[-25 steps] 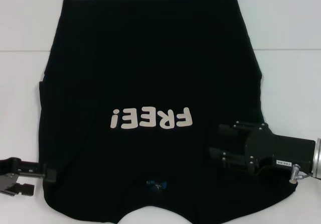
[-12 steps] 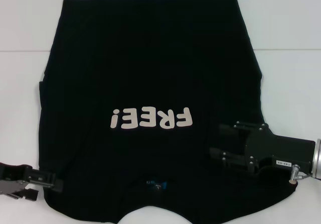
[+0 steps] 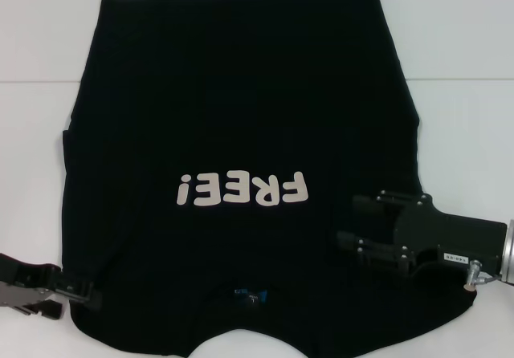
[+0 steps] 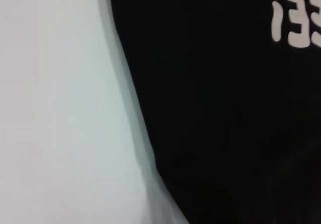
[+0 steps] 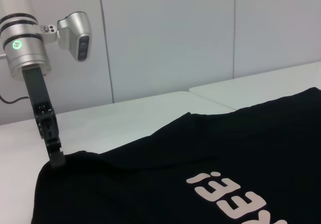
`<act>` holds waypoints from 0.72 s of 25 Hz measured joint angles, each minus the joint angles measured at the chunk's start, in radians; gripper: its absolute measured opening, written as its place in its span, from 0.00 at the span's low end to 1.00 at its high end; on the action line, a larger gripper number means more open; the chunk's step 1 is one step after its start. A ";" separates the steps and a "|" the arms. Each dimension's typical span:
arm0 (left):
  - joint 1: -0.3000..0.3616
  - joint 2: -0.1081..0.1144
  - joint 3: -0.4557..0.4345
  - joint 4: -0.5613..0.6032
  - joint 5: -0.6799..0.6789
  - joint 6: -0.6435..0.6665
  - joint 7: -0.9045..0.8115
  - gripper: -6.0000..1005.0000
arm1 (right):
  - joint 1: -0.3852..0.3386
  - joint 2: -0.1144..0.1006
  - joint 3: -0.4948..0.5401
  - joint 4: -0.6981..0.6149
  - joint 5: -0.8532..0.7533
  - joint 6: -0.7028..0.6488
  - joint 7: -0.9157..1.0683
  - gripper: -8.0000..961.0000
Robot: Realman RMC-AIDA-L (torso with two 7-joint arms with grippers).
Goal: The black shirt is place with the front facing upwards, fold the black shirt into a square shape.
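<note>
The black shirt (image 3: pixel 241 109) lies spread flat on the white table, collar toward me. Its pale "FREE!" lettering (image 3: pixel 243 189) faces up and the small blue neck label (image 3: pixel 250 297) shows near the front edge. My left gripper (image 3: pixel 87 290) is at the shirt's near left corner, fingers apart on the cloth edge. The right wrist view shows it (image 5: pixel 56 158) open at that corner. My right gripper (image 3: pixel 347 223) lies low over the shirt's near right part with its fingers apart. The shirt also fills the right part of the left wrist view (image 4: pixel 225 108).
The white table (image 3: pixel 458 53) shows bare strips left and right of the shirt, with a seam line across it. A pale panelled wall (image 5: pixel 165 38) stands behind the table in the right wrist view.
My left gripper has turned a little at the shirt's near left corner, and moved a little lower. My right gripper has hardly moved.
</note>
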 joint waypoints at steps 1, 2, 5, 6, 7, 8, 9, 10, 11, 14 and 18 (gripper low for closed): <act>-0.003 -0.009 0.009 0.018 0.015 -0.001 -0.006 0.83 | 0.000 0.000 0.002 0.000 0.000 0.000 0.000 0.71; -0.004 -0.015 0.016 0.029 0.023 -0.002 -0.010 0.83 | 0.000 0.000 0.006 0.000 0.000 0.000 0.001 0.71; -0.007 -0.034 0.044 0.068 0.053 -0.007 -0.018 0.81 | 0.000 0.000 0.013 0.000 0.001 0.000 0.000 0.70; -0.007 -0.036 0.047 0.071 0.056 -0.008 -0.019 0.81 | 0.000 0.000 0.014 0.001 0.001 0.000 0.000 0.70; -0.009 -0.038 0.051 0.072 0.060 -0.010 -0.021 0.81 | 0.001 0.000 0.014 0.001 0.001 0.000 0.000 0.70; -0.010 -0.039 0.053 0.072 0.061 -0.011 -0.022 0.80 | 0.001 0.000 0.015 0.001 0.002 -0.001 -0.001 0.71; -0.010 -0.040 0.053 0.072 0.061 -0.011 -0.022 0.74 | 0.001 0.000 0.015 0.001 0.002 -0.001 0.000 0.71; -0.011 -0.041 0.053 0.073 0.061 -0.011 -0.022 0.67 | 0.001 0.000 0.015 0.002 0.002 -0.001 -0.001 0.71; -0.011 -0.041 0.053 0.074 0.062 -0.011 -0.022 0.61 | 0.001 0.000 0.016 0.001 0.002 -0.001 -0.001 0.71; -0.011 -0.042 0.053 0.075 0.062 -0.013 -0.022 0.47 | 0.001 0.000 0.016 0.002 0.002 -0.001 -0.001 0.71; -0.012 -0.042 0.053 0.075 0.062 -0.014 -0.016 0.31 | 0.000 0.000 0.024 0.001 0.003 -0.001 0.001 0.71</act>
